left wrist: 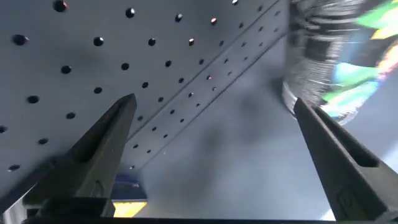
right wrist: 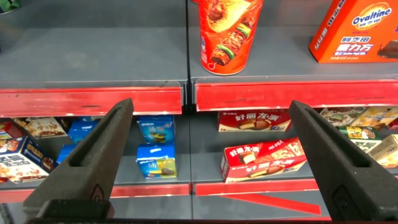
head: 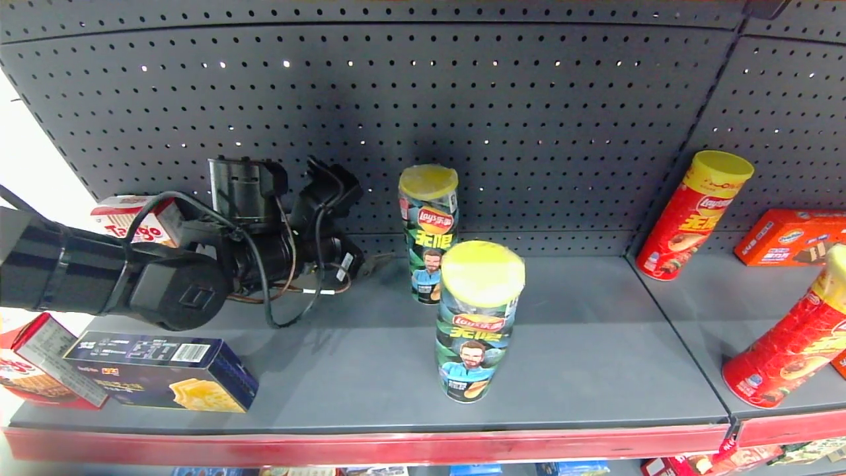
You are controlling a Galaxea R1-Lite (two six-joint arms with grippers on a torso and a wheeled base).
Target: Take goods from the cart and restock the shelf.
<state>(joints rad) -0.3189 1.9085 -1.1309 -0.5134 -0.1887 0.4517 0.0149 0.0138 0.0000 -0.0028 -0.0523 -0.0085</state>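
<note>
Closest in, the left gripper [left wrist: 214,124] hangs low over the grey shelf [head: 581,344], fingers spread wide with nothing between them, just beside the rear green chip can [head: 428,231]. The front green chip can [head: 479,324] stands upright nearer the shelf's lip. The right gripper [right wrist: 211,124], fingers also apart, faces the red shelf edge [right wrist: 93,99].

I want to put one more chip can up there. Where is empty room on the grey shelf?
The biggest bare patch lies between the front green can and the front red can. Another bare strip runs between the blue box and that green can. The left end is crowded: boxes and the left hand.
</note>
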